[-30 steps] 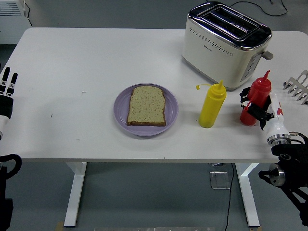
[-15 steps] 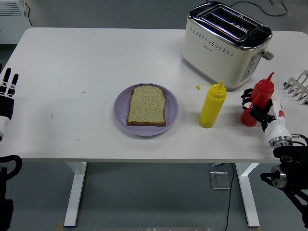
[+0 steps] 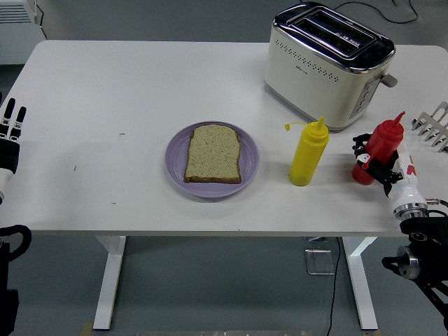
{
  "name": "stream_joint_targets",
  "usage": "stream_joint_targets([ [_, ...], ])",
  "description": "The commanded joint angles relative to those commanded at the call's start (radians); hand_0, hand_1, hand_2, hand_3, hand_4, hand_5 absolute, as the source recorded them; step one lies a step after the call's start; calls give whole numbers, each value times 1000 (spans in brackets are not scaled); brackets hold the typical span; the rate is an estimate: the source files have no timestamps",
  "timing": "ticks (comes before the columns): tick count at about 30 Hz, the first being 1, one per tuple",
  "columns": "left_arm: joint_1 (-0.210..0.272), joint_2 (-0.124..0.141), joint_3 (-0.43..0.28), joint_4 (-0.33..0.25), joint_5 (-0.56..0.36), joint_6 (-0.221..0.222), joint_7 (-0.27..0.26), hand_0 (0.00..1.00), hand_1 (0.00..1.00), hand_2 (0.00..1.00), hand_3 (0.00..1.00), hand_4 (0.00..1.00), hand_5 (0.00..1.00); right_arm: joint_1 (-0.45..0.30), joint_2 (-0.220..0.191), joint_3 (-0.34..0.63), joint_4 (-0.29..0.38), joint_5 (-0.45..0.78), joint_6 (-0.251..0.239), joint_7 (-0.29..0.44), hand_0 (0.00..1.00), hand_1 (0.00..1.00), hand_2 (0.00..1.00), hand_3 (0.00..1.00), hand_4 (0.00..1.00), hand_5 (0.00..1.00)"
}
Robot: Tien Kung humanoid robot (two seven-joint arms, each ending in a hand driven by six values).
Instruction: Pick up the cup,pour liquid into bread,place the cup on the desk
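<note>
A red squeeze bottle (image 3: 384, 141) stands near the table's right edge, leaning with its nozzle toward the upper right. My right hand (image 3: 369, 159) is shut on its lower half, black fingers (image 3: 361, 144) wrapped around the body. A slice of bread (image 3: 213, 153) lies flat on a purple plate (image 3: 177, 162) at the table's middle. A yellow squeeze bottle (image 3: 309, 153) stands upright between the plate and the red bottle, its cap hanging off to the left. My left hand (image 3: 10, 133) rests at the left edge, fingers straight, holding nothing.
A cream and chrome toaster (image 3: 325, 63) sits at the back right, just behind the two bottles. A metal rack (image 3: 432, 125) pokes in at the right edge. The white table (image 3: 105, 98) is bare on its left half.
My right hand has shifted the red bottle a little to the right and tipped its nozzle further right. The left hand, bread and yellow bottle have stayed put.
</note>
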Motion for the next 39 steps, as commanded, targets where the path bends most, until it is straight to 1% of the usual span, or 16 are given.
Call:
stream_joint_targets([
  [4,0,0,-2,0,0,0,0,788,745,745,704,514,988,-1,-1,3,-2,-15,1,-5,729,673,703,812,657,198],
  [5,-1,0,-2,0,0,0,0,788,745,746,704,513,986,-2,-1,4,-2,-20,2,-7,845,778,850,936,679,179],
  [10,-2,0,-3,0,0,0,0,788,745,746,704,513,986,-6,-2,5,-2,-31,9,-9,845,778,850,936,679,179],
  [11,-2,0,-3,0,0,0,0,787,744,745,704,513,987,-7,-2,5,-3,-32,11,-10,891,827,916,975,701,176],
  [16,-1,0,-4,0,0,0,0,787,744,745,704,513,987,-10,-5,7,1,-39,22,-15,891,827,916,975,701,176],
  [17,-2,0,-3,0,0,0,0,787,743,745,704,512,991,-12,-6,9,4,-42,24,-14,915,845,938,986,708,167],
  [19,-2,0,-4,0,0,0,0,787,743,745,704,512,991,-14,-7,8,6,-43,25,-13,915,845,938,986,708,167],
  [28,-3,0,-5,-1,0,1,0,784,743,744,703,513,990,-17,-7,21,11,-49,19,-9,931,859,956,994,708,160],
  [29,-3,0,-5,-1,0,1,0,784,741,743,703,514,992,-19,-9,26,16,-53,16,-11,969,893,986,998,712,144],
  [31,-3,0,-5,-1,0,1,0,784,741,743,703,514,992,-21,-10,30,20,-58,16,-16,969,893,986,998,712,144],
  [34,-3,0,-5,-1,-1,1,0,784,741,743,703,514,992,-23,-11,33,21,-63,20,-22,969,893,986,998,712,144],
  [35,-3,0,-5,-1,0,1,0,783,740,743,703,514,994,-24,-11,34,21,-66,25,-25,997,905,998,998,724,102],
  [39,-3,0,-5,-1,0,1,0,783,740,743,703,514,994,-32,-13,39,23,-81,38,-38,997,905,998,998,724,102],
])
